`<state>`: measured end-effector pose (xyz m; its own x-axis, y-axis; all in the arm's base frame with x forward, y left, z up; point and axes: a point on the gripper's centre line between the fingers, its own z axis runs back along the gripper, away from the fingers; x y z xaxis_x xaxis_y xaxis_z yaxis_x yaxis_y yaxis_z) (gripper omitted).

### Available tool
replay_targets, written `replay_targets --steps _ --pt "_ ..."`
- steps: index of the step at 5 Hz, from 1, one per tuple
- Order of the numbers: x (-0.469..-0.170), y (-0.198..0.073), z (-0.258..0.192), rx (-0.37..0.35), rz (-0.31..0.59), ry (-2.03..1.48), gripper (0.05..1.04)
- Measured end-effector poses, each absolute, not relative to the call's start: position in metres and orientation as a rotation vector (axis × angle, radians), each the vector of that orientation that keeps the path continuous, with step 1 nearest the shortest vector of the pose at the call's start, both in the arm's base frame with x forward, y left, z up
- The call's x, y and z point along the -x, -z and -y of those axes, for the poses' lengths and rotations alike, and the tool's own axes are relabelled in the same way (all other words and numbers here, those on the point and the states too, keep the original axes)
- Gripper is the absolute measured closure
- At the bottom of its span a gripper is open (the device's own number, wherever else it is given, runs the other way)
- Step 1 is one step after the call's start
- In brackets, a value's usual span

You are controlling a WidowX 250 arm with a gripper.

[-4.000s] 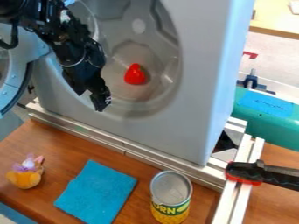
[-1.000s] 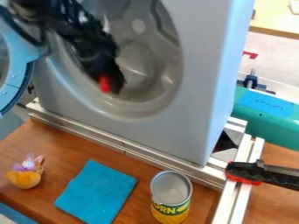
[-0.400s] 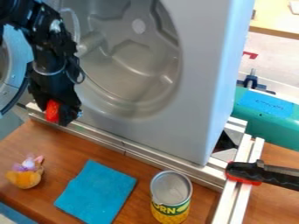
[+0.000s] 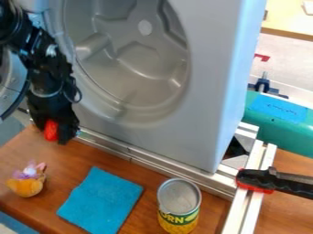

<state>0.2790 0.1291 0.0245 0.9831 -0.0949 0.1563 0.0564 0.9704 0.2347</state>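
From where I am standing, the gripper (image 4: 54, 133) is pinching the red object (image 4: 51, 130) between its fingers. The red object, which was resting inside the grey drum recess (image 4: 137, 68) four seconds ago, is now hanging outside it, beside the lower front of the grey machine housing (image 4: 183, 137). Since the last earlier view, the arm has been lowering the load slightly and shifting it away from the recess, towards the wooden tabletop (image 4: 61, 160).

Status: the removal stage is appearing complete, and the work is now seeming to pass into placement. Release is still pending, since the grip is holding. The load is hanging near the end of the metal rail (image 4: 110, 142); I cannot tell whether it is touching anything below.

The plush toy (image 4: 26, 186), the blue cloth (image 4: 99, 201) and the corn can (image 4: 177, 205) are keeping their earlier positions. Caution: the plush toy is sitting nearest the load, so further lowering is requiring side clearance.
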Motion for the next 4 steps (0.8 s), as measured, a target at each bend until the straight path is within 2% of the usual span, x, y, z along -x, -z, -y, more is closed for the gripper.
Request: replay_targets --steps 2,4 --pt "-0.276 0.015 -0.124 -0.170 0.117 0.073 0.263" --pt "-0.276 0.042 -0.126 -0.161 0.069 0.066 0.263"
